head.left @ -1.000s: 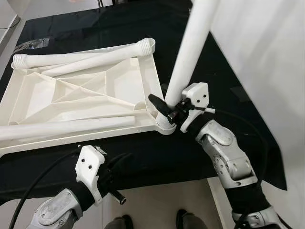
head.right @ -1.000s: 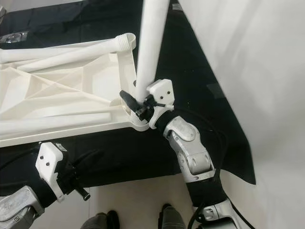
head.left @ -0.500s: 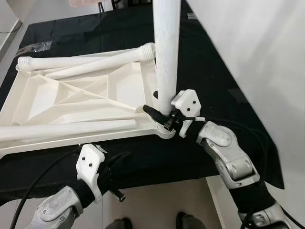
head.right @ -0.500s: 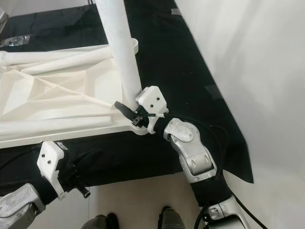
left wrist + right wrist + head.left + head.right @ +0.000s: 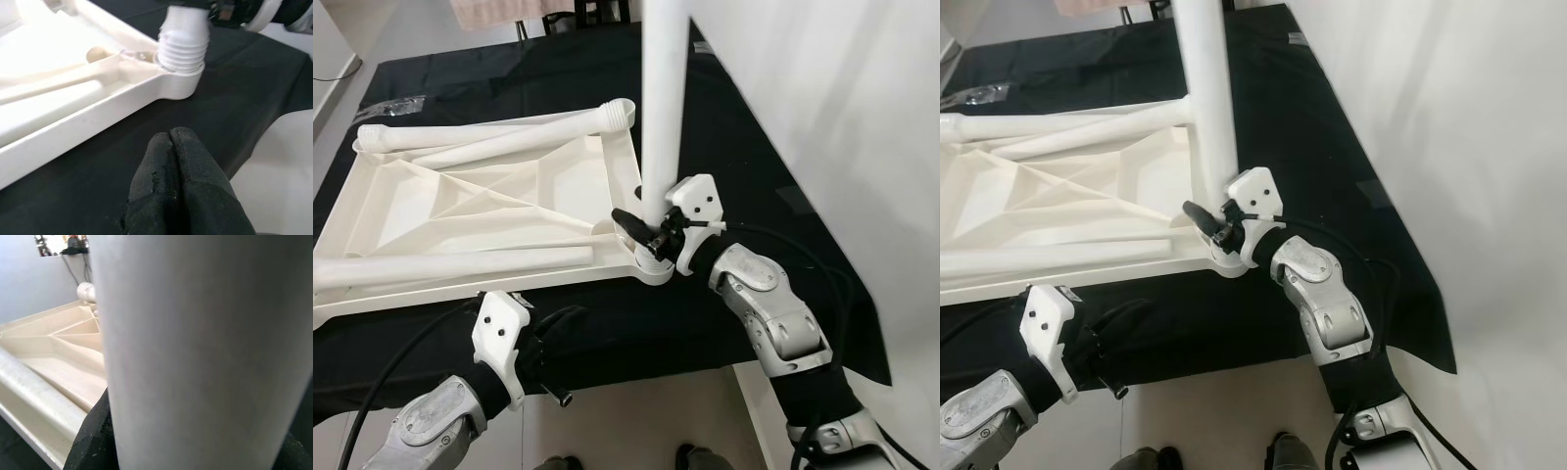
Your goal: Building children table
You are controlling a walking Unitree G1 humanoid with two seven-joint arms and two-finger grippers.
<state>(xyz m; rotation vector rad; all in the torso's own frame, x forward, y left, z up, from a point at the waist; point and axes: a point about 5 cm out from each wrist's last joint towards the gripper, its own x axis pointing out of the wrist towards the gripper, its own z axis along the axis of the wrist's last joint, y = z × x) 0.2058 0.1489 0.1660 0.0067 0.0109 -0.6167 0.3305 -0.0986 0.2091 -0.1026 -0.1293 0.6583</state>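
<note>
Bright, even light (wrist views softly blurred).

We find no readable txt, labels, brands or nos. anywhere: white tabletop [image 5: 480, 206] and upright leg [image 5: 664, 98] are plain, black cloth [image 5: 724, 147] on the surface is unmarked.

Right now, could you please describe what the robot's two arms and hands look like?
Both arms are silver metal segments with black sleeving at the joints and black cables alongside. Each wrist carries a white plastic block with small dark holes. The left hand and right hand each have two long black fingers.
</note>
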